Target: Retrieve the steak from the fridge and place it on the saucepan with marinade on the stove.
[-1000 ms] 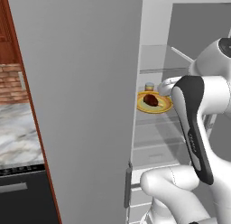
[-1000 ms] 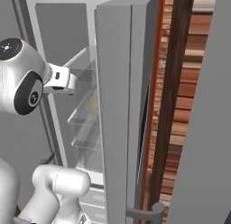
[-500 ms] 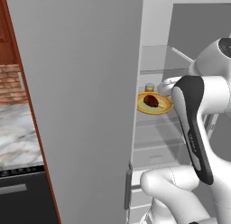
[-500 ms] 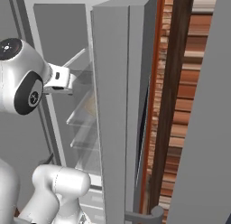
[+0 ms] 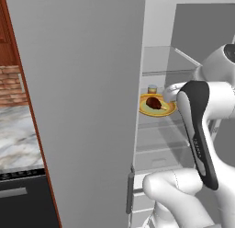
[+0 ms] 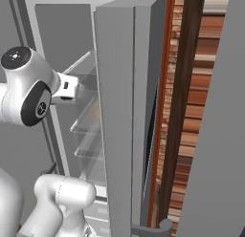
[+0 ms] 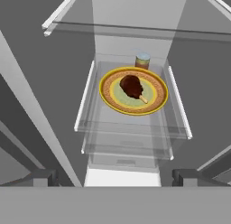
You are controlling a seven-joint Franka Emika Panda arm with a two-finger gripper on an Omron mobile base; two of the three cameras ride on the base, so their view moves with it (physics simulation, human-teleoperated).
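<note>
Fridge (image 5: pixel 82 107): open, white inside w/ glass shelves.
Shelf (image 7: pixel 131 123): carries yellow plate (image 7: pixel 155 103) near back edge; small jar (image 7: pixel 142 61) just behind plate, at back wall.
Steak (image 7: pixel 131 86): on plate, approx centre, pale bone end sticking out.
Gripper (image 7: pixel 115 175): fingers spread wide, nothing between, well short of shelf's front edge.
Left base view: plate partly cut off by door.
Right base view: door edge hides shelf contents.
Jar label: too small to read.

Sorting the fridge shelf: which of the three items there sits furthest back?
The small jar, standing behind the yellow plate at the shelf's rear; the steak lies on the plate, further forward.
</note>
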